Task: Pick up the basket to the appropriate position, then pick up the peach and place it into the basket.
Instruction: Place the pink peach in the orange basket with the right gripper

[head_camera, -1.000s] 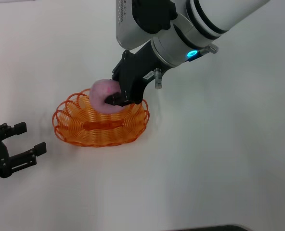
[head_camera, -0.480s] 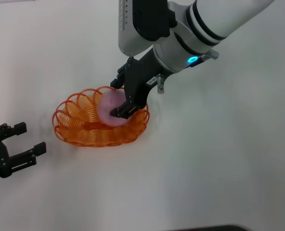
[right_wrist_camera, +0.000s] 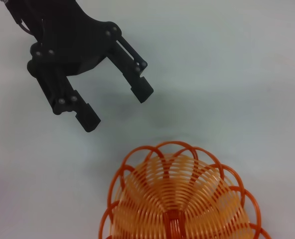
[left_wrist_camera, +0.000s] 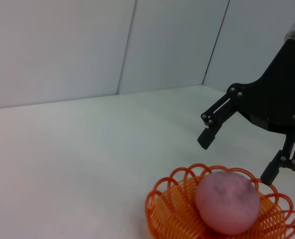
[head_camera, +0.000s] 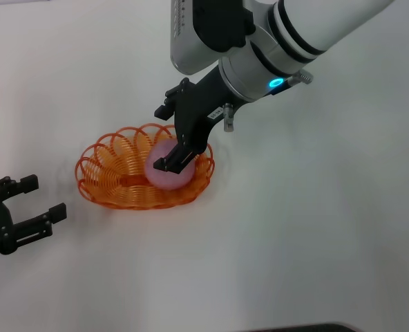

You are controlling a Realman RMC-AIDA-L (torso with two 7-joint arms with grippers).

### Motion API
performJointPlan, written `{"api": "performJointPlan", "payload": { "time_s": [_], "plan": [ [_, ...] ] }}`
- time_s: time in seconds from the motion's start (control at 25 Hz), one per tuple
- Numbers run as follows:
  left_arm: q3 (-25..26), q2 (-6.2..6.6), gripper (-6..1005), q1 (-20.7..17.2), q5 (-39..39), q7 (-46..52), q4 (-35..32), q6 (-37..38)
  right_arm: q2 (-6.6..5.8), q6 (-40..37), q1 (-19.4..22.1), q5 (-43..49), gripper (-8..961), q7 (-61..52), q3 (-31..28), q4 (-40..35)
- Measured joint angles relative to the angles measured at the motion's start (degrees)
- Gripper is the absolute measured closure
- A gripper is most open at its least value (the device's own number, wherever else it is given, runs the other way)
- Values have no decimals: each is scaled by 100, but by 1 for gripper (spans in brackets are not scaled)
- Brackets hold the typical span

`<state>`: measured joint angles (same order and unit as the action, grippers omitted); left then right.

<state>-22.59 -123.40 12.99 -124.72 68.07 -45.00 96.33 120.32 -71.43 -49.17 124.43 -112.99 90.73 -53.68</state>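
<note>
Writing and labels: a small pale label was visible on the black body of the right gripper in the head view, but its text was too small to read. No other writing could be made out.

Right gripper (head_camera: 168,138): black, two-fingered, carried on a white arm with a lit blue ring near the wrist. Its fingers were spread wide apart and held nothing. It was positioned over the right half of the basket, one fingertip above the far rim and the other directly over the peach. In the left wrist view the gripper (left_wrist_camera: 234,157) stood clear above the fruit, one fingertip close to the peach's far side; whether it touched could not be told.

Peach (head_camera: 168,170): round, matte pink with a darker blotch. It lay inside the basket, toward its right side, resting on the wire floor. Seen also in the left wrist view (left_wrist_camera: 227,201), sitting in the bowl with its top above the rim.

Basket (head_camera: 115,178): oval, orange looped wire, scalloped rim, open sides. It stood upright on the white table (head_camera: 315,228), left of centre in the head view.

Left gripper (head_camera: 32,198): black, fingers apart, empty. It sat low near the table at the left edge of the head view, close to the basket. The right wrist view showed it (right_wrist_camera: 116,105) just beyond the basket's rim (right_wrist_camera: 152,149).
</note>
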Motion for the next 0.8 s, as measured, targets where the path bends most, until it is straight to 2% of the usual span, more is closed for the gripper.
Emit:
{"api": "performJointPlan", "payload": {
  "time_s": [0.36, 0.52, 0.8],
  "plan": [
    [7, 1, 202, 27, 0, 38, 20, 1, -10, 53, 131, -235, -4, 133, -188, -54],
    [22, 7, 201, 48, 1, 61, 29, 1, -17, 114, 367, -611, -5, 502, -689, -123],
    [49, 9, 201, 79, 58, 65, 45, 0, -27, 263, 1185, -1972, -5, 1762, -1756, -125]
  ]
}}
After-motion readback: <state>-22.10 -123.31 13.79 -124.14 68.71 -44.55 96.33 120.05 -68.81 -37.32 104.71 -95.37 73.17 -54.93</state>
